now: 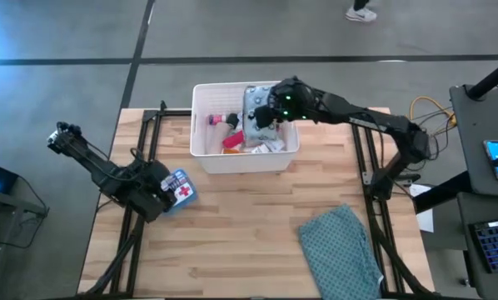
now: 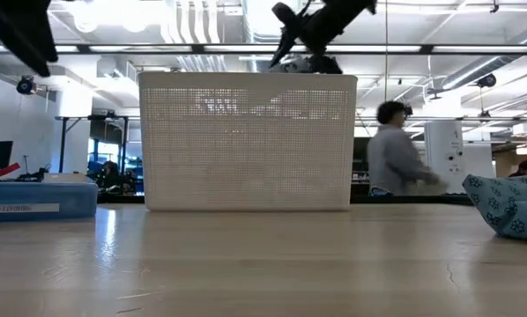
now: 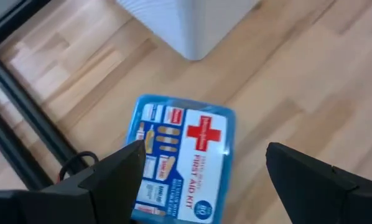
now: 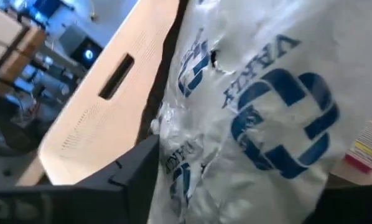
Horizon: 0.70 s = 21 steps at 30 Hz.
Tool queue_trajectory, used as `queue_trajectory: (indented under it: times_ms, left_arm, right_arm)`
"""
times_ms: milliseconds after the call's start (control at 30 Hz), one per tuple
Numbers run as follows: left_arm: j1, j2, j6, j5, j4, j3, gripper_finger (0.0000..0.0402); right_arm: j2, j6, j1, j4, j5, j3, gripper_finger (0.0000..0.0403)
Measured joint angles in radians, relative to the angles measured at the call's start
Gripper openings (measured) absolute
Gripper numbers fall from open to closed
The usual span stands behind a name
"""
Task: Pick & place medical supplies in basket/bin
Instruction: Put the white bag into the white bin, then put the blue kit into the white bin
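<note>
hovering right gripper (image 1: 270, 112) over basket (image 1: 206, 150) to drop clear printed packet (image 4: 260, 118) beside its finger – grip uncertain. left gripper (image 3: 201, 180) fingers spread, empty, straddling first-aid box (image 3: 183, 158) for pickup.

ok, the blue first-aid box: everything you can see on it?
The first-aid box is a flat blue plastic case with a white label bearing a red cross, bandage pictures and the words FIRST AID KIT. It lies label up on the wooden table, near the left edge and apart from the white basket. The left end effector hangs open over it; contact isn't clear.
</note>
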Motion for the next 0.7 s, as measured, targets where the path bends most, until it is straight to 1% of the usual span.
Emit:
queue_trajectory:
  times_ms: [133,267,300,367,433,500,567,633,700]
  left_arm:
    - [0.001,-0.007,-0.015,0.001,0.019,-0.088,0.0311]
    - [0.001,0.001,-0.07,0.045,0.047,-0.206,0.0311]
    - [0.001,0.001,-0.086,0.055,0.07,-0.236,0.0311]
    - [0.002,0.006,-0.104,0.066,0.115,-0.281,0.031]
    - [0.004,0.017,-0.102,0.022,0.173,-0.277,0.0306]
    - [0.012,0.031,-0.102,-0.013,0.188,-0.294,0.0303]
    - [0.025,0.052,-0.11,-0.031,0.232,-0.319,0.0302]
    - [0.04,0.071,-0.153,-0.019,0.27,-0.342,0.0301]
    - [0.057,0.101,-0.23,0.016,0.297,-0.362,0.0301]
  right_arm:
    - [0.068,-0.041,0.0,-0.002,-0.015,0.075,0.0247]
    - [0.098,-0.048,0.003,0.003,-0.014,0.187,0.029]
    - [0.1,-0.049,0.003,-0.001,-0.01,0.212,0.0299]
    - [0.1,-0.071,0.005,-0.02,0.036,0.253,0.0315]
    - [0.098,-0.107,0.015,-0.037,0.103,0.297,0.0325]
    - [0.093,-0.149,0.027,-0.074,0.164,0.344,0.0332]
    - [0.093,-0.166,0.039,-0.111,0.199,0.389,0.0336]
    - [0.096,-0.179,0.05,-0.155,0.212,0.427,0.0336]
    - [0.099,-0.18,0.061,-0.189,0.226,0.441,0.0333]
